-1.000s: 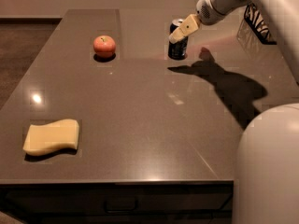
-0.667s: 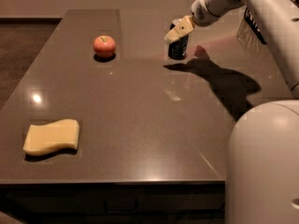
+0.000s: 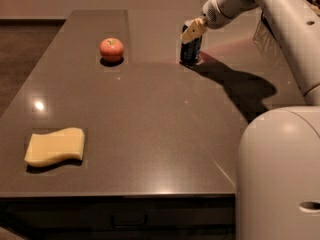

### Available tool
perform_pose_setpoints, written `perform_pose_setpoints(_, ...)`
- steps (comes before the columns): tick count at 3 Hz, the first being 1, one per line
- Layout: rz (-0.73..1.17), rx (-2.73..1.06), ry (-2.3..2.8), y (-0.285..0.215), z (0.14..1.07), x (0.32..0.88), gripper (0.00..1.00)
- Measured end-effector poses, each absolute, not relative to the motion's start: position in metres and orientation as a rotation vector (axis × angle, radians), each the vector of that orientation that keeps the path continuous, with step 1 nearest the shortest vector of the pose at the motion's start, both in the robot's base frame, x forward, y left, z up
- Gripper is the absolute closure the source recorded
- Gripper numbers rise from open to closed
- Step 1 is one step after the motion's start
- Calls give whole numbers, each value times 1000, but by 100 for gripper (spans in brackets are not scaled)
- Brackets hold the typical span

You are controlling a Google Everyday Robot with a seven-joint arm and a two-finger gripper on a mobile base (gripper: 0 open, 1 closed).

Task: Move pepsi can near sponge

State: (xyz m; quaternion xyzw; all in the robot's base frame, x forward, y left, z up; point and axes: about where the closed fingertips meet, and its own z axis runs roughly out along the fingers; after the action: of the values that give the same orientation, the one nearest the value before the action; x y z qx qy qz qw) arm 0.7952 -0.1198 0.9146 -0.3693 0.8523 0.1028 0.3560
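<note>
The pepsi can [image 3: 190, 50] is a small dark navy can standing upright on the far right part of the grey table [image 3: 150, 124]. My gripper [image 3: 193, 30] reaches down from the upper right and sits right over the can's top, covering its rim. The sponge [image 3: 54, 146] is flat, pale yellow and wavy-edged. It lies near the table's front left corner, far from the can.
A red-orange apple [image 3: 111, 49] sits at the far left-centre of the table, left of the can. The robot's white base [image 3: 280, 174] fills the lower right. The arm's dark shadow [image 3: 240, 86] falls right of the can.
The gripper has shifted slightly left and down, closing in over the can's top. The can, apple and sponge have not moved on the table.
</note>
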Motion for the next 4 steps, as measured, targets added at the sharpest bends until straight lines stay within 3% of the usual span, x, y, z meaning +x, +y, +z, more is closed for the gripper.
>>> perform_pose_setpoints(2, 356, -1084, 2100, -93, 932, 770, 87)
perform_pose_setpoints(3, 407, -1260, 1984, -61, 947, 730, 100)
perform_pose_setpoints(4, 457, -1452, 1856, -25, 953, 682, 100)
